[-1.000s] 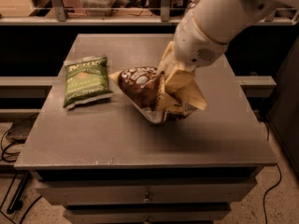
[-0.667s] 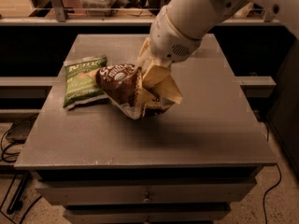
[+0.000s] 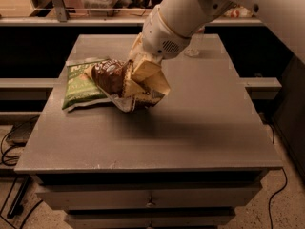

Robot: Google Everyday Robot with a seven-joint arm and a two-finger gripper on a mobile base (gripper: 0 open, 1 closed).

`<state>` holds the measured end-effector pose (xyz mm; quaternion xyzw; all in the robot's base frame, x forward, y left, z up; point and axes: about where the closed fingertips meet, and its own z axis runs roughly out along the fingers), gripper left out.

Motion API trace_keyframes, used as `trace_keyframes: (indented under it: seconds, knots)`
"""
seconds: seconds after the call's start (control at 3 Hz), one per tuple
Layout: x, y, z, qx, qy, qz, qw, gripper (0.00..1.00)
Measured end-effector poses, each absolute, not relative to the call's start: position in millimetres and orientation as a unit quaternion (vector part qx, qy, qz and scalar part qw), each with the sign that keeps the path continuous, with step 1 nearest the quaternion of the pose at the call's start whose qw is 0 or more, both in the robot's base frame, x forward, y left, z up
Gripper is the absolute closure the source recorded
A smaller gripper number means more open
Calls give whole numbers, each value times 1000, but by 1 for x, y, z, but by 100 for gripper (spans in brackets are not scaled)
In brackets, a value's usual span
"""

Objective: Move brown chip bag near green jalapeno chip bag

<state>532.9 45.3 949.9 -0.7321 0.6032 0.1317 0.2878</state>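
Observation:
The brown chip bag (image 3: 114, 78) is crumpled, dark brown in the middle with cream-yellow edges. My gripper (image 3: 142, 73) is opening on its right part and lets it go tilted just over the table, its left end overlapping the right edge of the green jalapeno chip bag (image 3: 78, 86). The green bag lies flat at the table's left side. My white arm (image 3: 178, 18) comes in from the upper right and hides the top of the brown bag.
The grey table (image 3: 190, 123) has drawers below its front edge. A clear glass (image 3: 192, 47) stands at the back, behind my arm. Shelving and clutter run along the far wall. Cables lie on the floor at the left.
My gripper has carried the brown bag leftward. It was apart from the green bag earlier; now it overlaps the green bag's right edge.

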Motion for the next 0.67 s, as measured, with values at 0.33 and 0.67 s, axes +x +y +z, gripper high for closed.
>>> trace_keyframes:
  seconds: [0.33, 0.67]
  knots:
    - [532, 47, 950, -733, 602, 131, 287, 4]
    - [531, 48, 950, -734, 601, 132, 287, 0]
